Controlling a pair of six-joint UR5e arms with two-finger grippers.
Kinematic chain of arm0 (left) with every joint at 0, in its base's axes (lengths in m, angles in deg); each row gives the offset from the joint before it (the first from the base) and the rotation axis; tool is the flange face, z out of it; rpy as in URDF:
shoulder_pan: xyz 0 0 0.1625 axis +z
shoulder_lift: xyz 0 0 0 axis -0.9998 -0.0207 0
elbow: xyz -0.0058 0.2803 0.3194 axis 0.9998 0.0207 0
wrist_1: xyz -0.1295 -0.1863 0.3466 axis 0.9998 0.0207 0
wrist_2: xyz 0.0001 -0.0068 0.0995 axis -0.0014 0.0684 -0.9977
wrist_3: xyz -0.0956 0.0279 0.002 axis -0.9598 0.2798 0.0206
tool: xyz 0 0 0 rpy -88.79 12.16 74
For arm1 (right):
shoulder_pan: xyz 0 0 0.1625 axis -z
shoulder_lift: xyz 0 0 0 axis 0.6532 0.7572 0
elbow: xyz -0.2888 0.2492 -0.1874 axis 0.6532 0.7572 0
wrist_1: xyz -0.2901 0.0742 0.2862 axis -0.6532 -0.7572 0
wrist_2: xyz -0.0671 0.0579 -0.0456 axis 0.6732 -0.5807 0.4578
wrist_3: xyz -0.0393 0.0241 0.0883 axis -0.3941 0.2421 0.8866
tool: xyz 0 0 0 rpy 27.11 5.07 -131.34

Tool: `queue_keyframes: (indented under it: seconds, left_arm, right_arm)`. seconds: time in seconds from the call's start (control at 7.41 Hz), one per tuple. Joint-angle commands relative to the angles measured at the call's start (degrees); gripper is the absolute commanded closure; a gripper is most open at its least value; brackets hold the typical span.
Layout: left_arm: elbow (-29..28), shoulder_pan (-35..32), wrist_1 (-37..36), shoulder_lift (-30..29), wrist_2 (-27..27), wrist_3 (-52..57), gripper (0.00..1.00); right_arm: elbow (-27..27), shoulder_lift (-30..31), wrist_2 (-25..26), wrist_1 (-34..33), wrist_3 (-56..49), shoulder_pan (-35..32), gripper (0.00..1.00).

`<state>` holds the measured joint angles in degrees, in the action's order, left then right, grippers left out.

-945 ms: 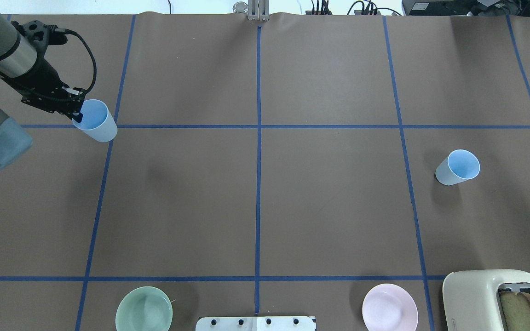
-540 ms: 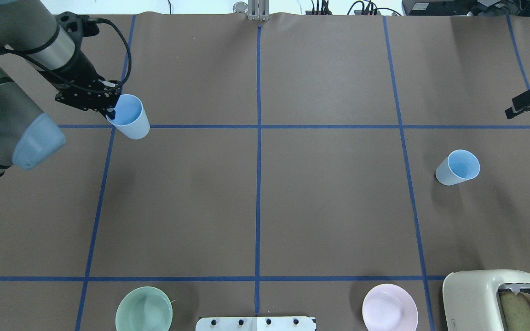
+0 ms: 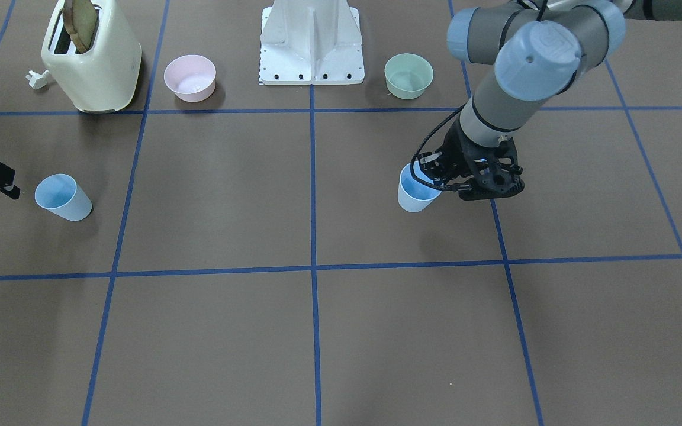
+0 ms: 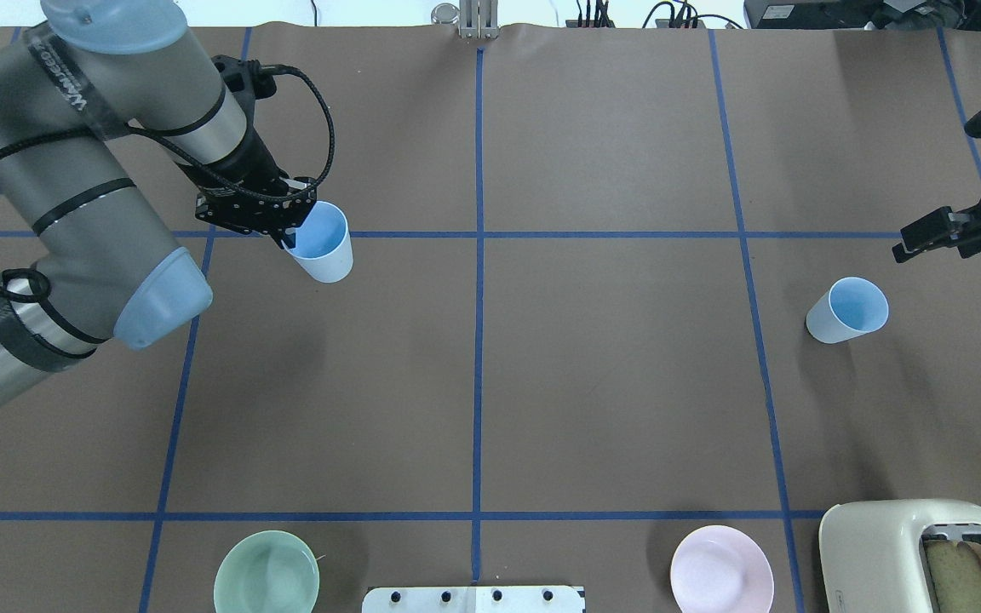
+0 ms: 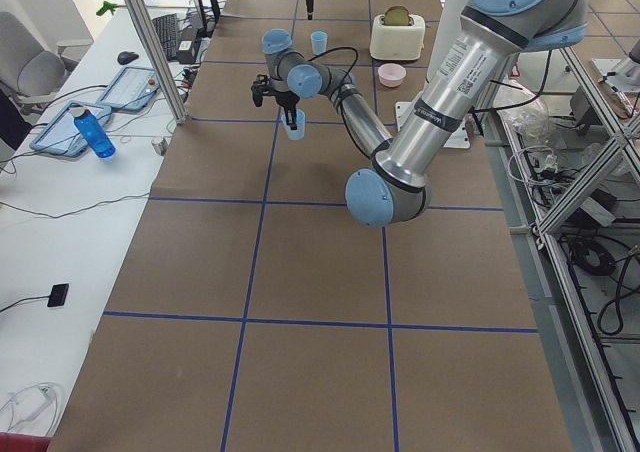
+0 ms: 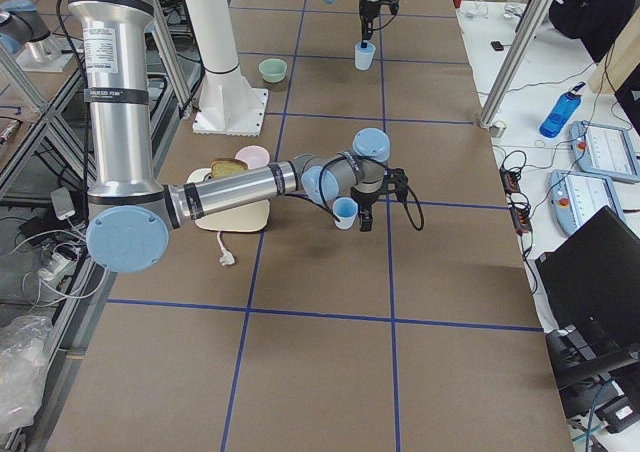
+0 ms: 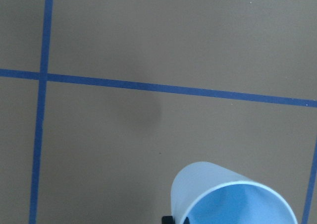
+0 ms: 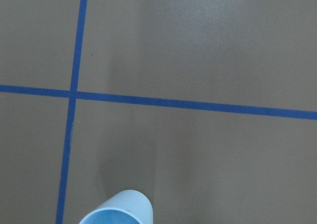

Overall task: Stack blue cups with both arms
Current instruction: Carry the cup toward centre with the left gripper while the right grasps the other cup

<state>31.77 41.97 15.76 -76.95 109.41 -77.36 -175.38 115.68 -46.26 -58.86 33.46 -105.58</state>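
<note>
Brown paper crossed by blue tape lines covers the tabletop [image 4: 610, 383]. From where I stand, the left arm [image 4: 107, 170] reaches out over the robot's left half. Its left pincer [image 4: 289, 240] is clamped on the rim of the first blue cup [image 4: 326, 255], one finger inside the mouth and the other against the outer wall. That cup hangs mouth up by a tape line, between the left lengthwise line and the centre one. It looks clear of the paper, since its faint shadow lies apart from it.

Over on the right half, the second blue cup [image 4: 848, 311] stands upright on the tabletop by itself. The right pincer [image 4: 908, 247] hovers near it, and the overhead view shows a gap between them. Its fingers are spread apart, but I cannot tell how far; the right wrist camera catches only the cup's rim at the bottom edge.

Along the robot's edge sit a mint-green bowl [image 4: 266, 575], the white base [image 4: 473, 598], a pink bowl [image 4: 721, 569] and a cream toaster [image 4: 882, 545] with a slice of bread [image 4: 963, 575] in its slot.
</note>
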Motion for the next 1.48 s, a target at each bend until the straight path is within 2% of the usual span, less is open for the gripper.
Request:
queue_keyframes:
  seconds: [0.0, 0.4, 0.94, 1.08, 1.21, 1.35]
  left_arm:
    - [-0.32, 3.41, 0.23, -2.38, -2.16, -4.54, 1.00]
    - [-1.81, 5.35, 0.40, -5.01, -3.30, -7.18, 1.00]
    - [-4.53, 5.88, 2.23, -6.60, -3.40, -8.68, 1.00]
    - [-4.80, 5.88, 2.68, -6.60, -3.40, -8.77, 1.00]
    - [-4.81, 5.88, 2.69, -6.60, -3.40, -8.77, 1.00]
    - [-4.81, 5.88, 2.69, -6.60, -3.40, -8.77, 1.00]
  right_arm:
    - [-0.13, 1.71, 0.79, 1.81, 0.56, 2.65, 0.00]
    - [-0.13, 1.45, 1.05, 1.81, 1.88, 6.17, 0.01]
    - [0.92, 1.19, 5.97, 1.81, 1.70, 9.95, 0.08]
    - [0.93, 1.10, 5.72, 1.81, 1.70, 9.96, 0.17]
    - [0.84, 0.84, 5.37, 1.72, 1.70, 9.96, 0.34]
    - [0.84, 0.83, 5.19, 1.72, 1.88, 9.96, 0.56]
